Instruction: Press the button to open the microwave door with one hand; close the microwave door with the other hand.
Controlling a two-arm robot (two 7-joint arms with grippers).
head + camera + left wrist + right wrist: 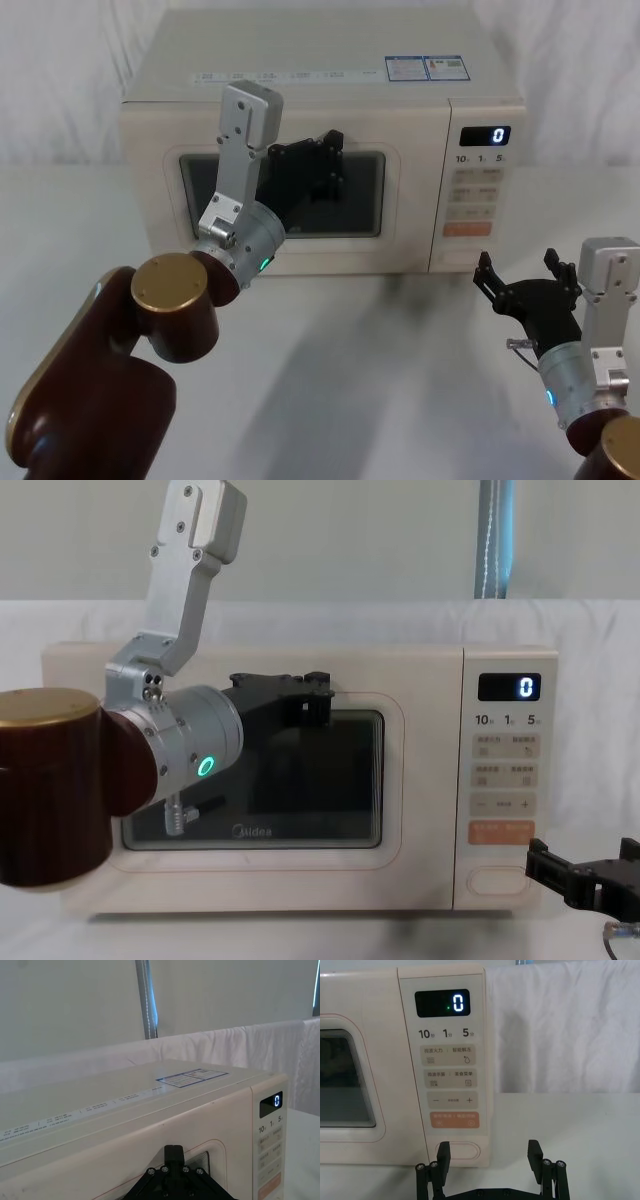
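The cream microwave door (pixel 410 200) with its dark window (pixel 330 780) sits flush with the oven body. My left gripper (pixel 335 160), fingers shut, is held against the upper middle of the window (pixel 318 700); whether it touches I cannot tell. In the left wrist view its black fingertip (pixel 173 1152) points at the door's top edge (pixel 220 1160). The pill-shaped button (pixel 462 1151) lies at the bottom of the control panel (pixel 458 256) (pixel 497 881). My right gripper (pixel 525 270) is open, low on the table a short way in front of the button (pixel 489 1152) (pixel 585 865).
An orange rectangular button (pixel 454 1121) sits just above the pill button. The display (pixel 443 1003) reads 0. The microwave stands on a white-covered table (pixel 380 360) with a white cloth backdrop behind it. My left arm's brown elbow (pixel 175 305) fills the near left.
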